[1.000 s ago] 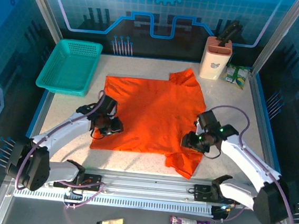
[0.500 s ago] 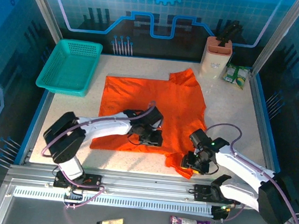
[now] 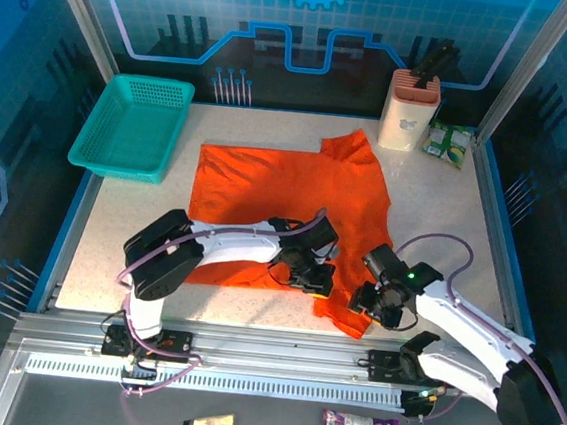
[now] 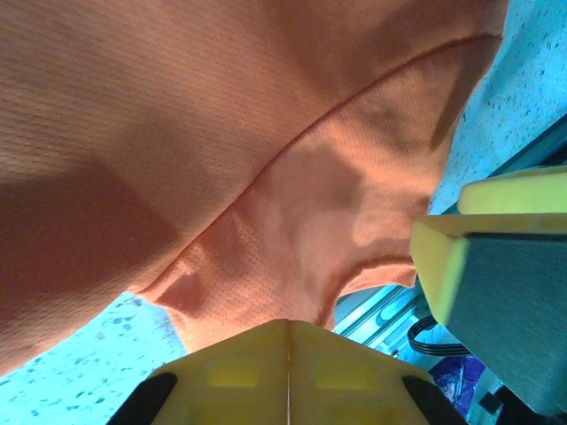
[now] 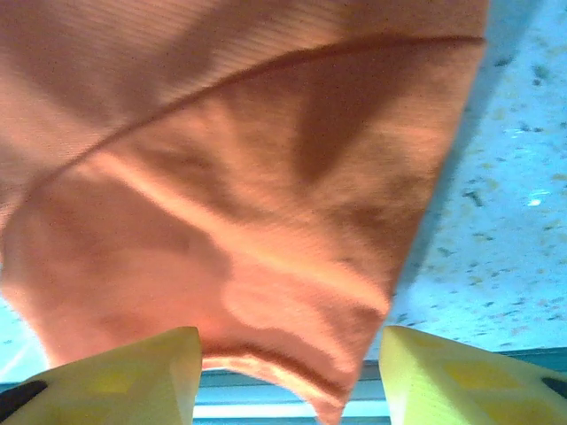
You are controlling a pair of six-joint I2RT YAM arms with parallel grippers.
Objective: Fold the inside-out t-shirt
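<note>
The t-shirt (image 3: 285, 198) lies spread across the middle of the counter (image 3: 434, 217), one sleeve rumpled near the front edge. The left gripper (image 3: 321, 282) has its fingers pressed together just above the cloth by that sleeve, holding nothing. The right gripper (image 3: 365, 303) stands partly open, one finger on either side of the sleeve, gripping nothing.

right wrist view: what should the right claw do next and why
Probably close the right claw on the sleeve hem. Its fingers stand open on either side of the t-shirt, whose near sleeve edge lies between them, not yet pinched. The left claw is shut right at the cloth beside it, and a hold here would likely let the right one lift the sleeve.
</note>
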